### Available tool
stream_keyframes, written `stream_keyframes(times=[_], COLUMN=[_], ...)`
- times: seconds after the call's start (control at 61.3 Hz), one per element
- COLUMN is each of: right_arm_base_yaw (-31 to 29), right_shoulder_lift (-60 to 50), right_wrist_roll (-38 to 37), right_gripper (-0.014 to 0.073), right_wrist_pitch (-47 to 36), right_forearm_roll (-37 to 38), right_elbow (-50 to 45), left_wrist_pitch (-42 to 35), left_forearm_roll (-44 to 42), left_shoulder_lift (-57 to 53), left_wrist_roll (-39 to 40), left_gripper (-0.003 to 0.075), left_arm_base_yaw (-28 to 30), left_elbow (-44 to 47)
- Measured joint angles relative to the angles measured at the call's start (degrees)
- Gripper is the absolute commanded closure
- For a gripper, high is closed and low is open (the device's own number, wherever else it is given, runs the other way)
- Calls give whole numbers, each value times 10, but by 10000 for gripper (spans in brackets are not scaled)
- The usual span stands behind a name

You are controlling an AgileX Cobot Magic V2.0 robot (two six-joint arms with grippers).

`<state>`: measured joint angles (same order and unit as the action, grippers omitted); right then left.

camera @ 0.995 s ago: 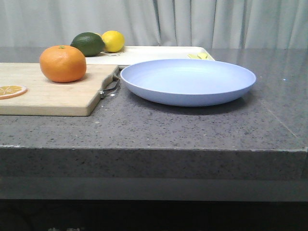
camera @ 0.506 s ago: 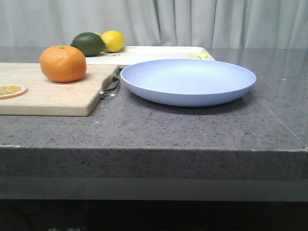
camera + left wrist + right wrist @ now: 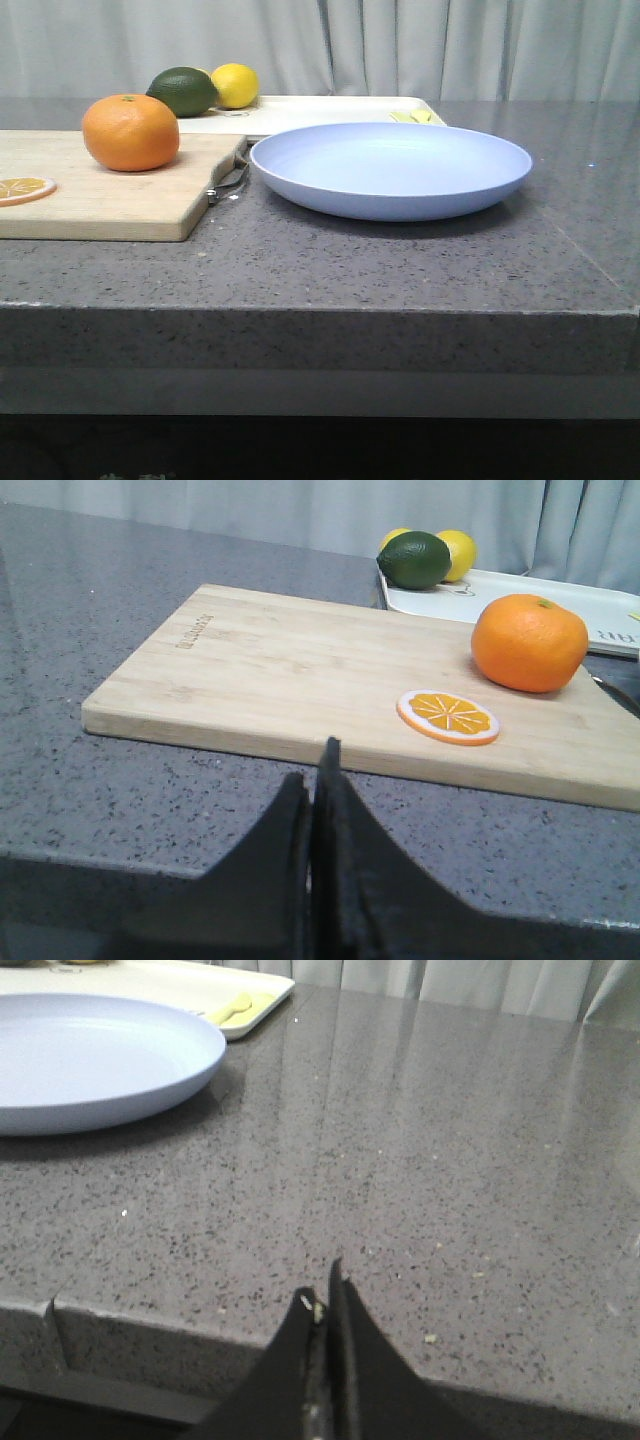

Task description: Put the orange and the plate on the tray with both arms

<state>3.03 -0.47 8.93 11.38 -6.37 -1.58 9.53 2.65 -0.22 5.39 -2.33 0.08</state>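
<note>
The orange [image 3: 131, 132] sits on the wooden cutting board [image 3: 100, 195] at the left; it also shows in the left wrist view [image 3: 529, 643]. The lavender-blue plate [image 3: 391, 168] rests on the counter right of the board, and shows in the right wrist view [image 3: 95, 1060]. The cream-white tray [image 3: 320, 113] lies behind the plate. My left gripper [image 3: 312, 775] is shut and empty at the counter's front edge, short of the board. My right gripper [image 3: 322, 1295] is shut and empty at the front edge, to the right of the plate. Neither gripper shows in the front view.
A flat orange slice [image 3: 447, 716] lies on the board near the orange. A dark green fruit [image 3: 184, 91] and a yellow lemon [image 3: 234, 85] sit on the tray's left end. Small yellow pieces [image 3: 232, 1006] lie on the tray's right end. A curtain hangs behind.
</note>
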Motion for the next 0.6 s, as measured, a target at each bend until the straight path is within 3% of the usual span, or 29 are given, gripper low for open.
stream_keyframes(times=[0.342, 0.603], right_arm_base_yaw=[0, 0], right_shoulder_lift=[0, 15], right_wrist_roll=[0, 0], right_gripper=[664, 654], right_wrist_pitch=[-10, 4], right_forearm_roll=[-72, -48], right_elbow=[20, 116], left_wrist_pitch=[-110, -104], left_forearm_roll=[0, -1], left_shoulder_lift=[0, 15], left_wrist_roll=[0, 0], left_gripper=[738, 738], left_arm_base_yaw=[0, 0], left_elbow=[-1, -69])
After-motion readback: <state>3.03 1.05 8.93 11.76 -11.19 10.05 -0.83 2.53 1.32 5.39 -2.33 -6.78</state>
